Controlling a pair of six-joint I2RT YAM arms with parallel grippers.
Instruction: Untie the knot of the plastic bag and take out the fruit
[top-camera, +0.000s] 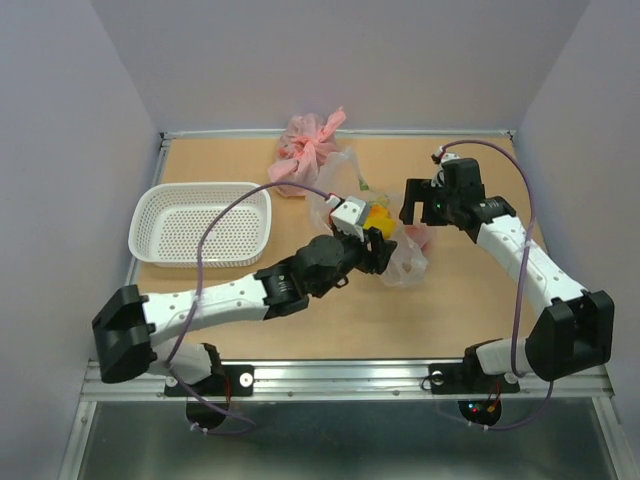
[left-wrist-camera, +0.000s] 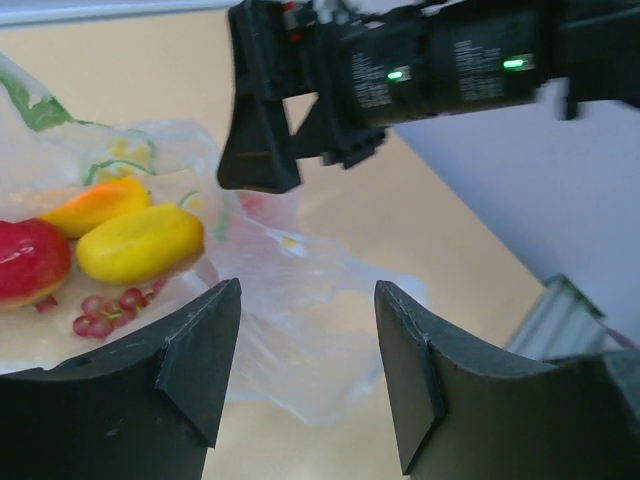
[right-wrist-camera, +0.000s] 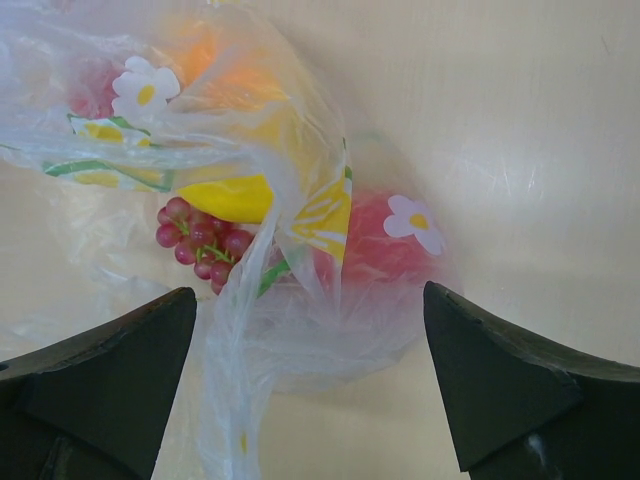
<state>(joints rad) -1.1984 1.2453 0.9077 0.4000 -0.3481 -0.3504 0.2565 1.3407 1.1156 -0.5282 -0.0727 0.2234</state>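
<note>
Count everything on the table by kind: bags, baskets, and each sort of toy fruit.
Plastic bags: 2 (clear flower-printed bag, pink tied bag)
White perforated basket: 1
Red round toy fruits: 2
Yellow mango-shaped toy fruit: 1
Orange oblong toy fruit: 1
Red grape bunch: 1
Total: 8

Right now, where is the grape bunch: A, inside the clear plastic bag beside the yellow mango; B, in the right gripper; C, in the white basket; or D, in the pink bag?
A: the right wrist view shows the grape bunch under the film of the clear plastic bag, against the yellow mango.
</note>
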